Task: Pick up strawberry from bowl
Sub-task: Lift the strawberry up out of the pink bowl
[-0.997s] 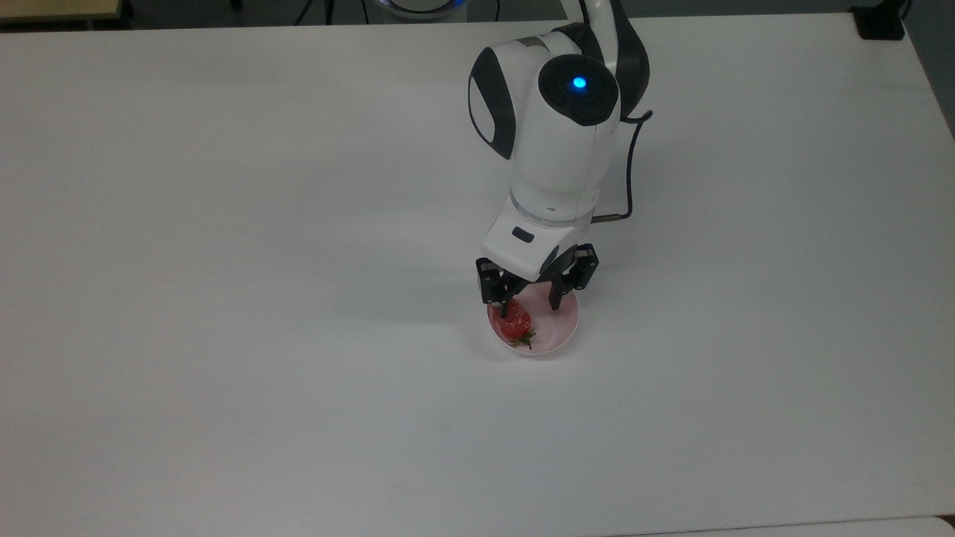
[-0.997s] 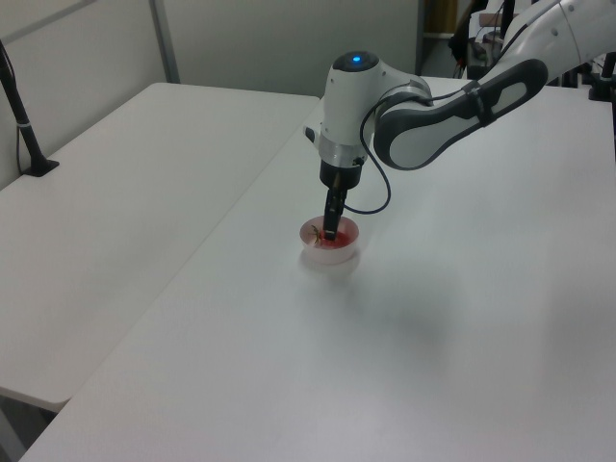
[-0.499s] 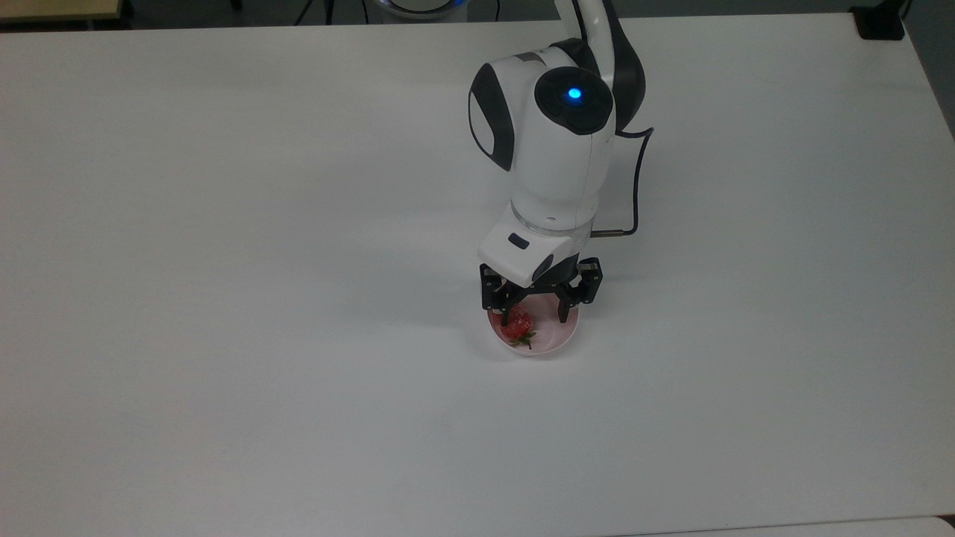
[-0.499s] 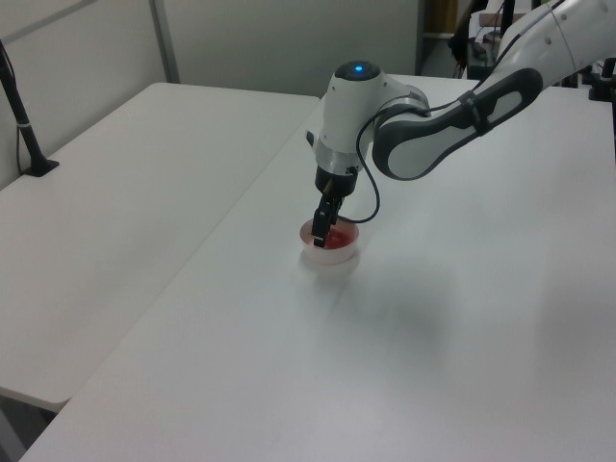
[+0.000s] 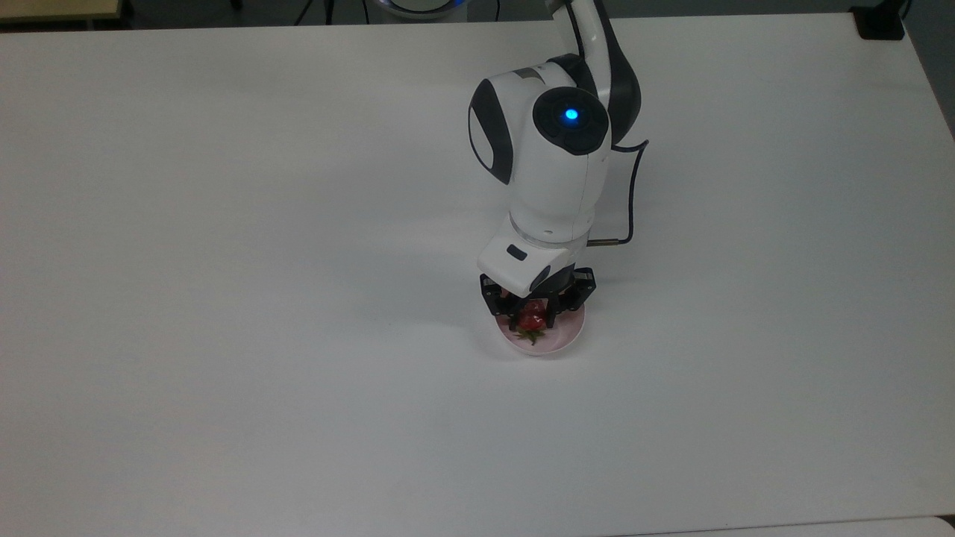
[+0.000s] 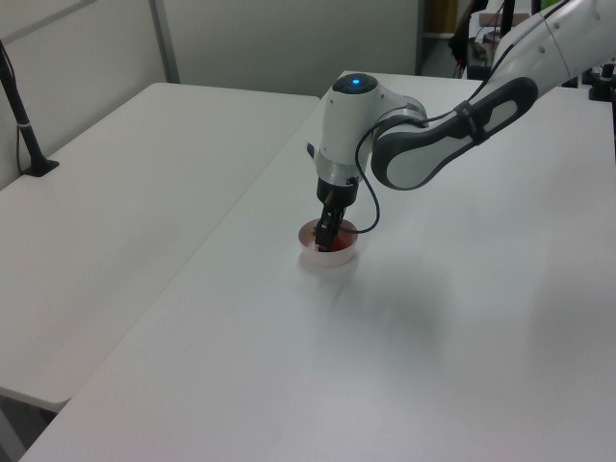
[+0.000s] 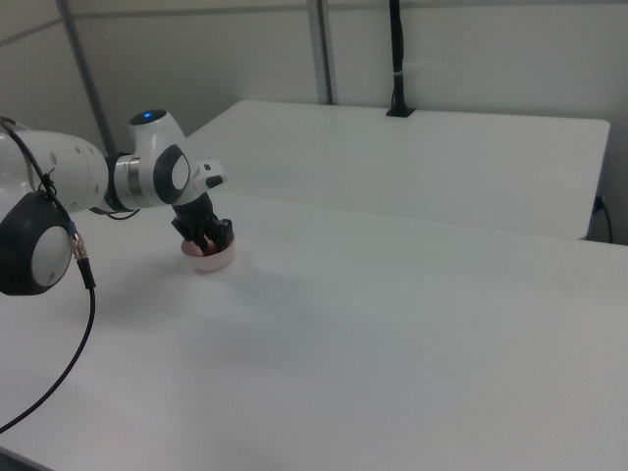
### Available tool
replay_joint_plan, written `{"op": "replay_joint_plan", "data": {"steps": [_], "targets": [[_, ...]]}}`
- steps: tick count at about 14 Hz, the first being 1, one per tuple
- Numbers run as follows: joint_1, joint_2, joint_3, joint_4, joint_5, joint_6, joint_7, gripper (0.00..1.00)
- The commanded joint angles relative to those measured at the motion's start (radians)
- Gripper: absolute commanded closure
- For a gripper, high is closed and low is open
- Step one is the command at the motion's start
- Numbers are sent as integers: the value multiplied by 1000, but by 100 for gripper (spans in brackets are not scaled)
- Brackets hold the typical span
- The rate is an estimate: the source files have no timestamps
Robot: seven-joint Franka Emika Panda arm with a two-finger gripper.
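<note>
Gripper (image 5: 530,322) reaching into the bowl (image 5: 567,333) on the table (image 5: 224,298), its fingers pinching the strawberry (image 5: 531,321) from either side. The glossy fruit could squirt free if held off-centre. A fingertip catching the rim could drag or tip the light bowl on lifting.

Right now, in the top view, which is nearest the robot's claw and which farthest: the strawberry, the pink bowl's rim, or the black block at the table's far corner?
1. Strawberry, between the gripper fingers.
2. Bowl rim, around it.
3. Black block, top view's upper right corner.
</note>
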Motion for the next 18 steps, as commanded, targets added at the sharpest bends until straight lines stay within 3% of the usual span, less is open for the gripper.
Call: {"op": "replay_joint_plan", "data": {"steps": [1,8,11,14,18], "targets": [[-2,-14,3,-18,11,24,14,73],[-17,-115,5,-19,32,1,16,72],[-20,-192,5,-36,38,-100,8,72],[-69,-321,6,-128,44,-244,-77,72],[-236,-503,-4,-339,107,-280,-323,72]]}}
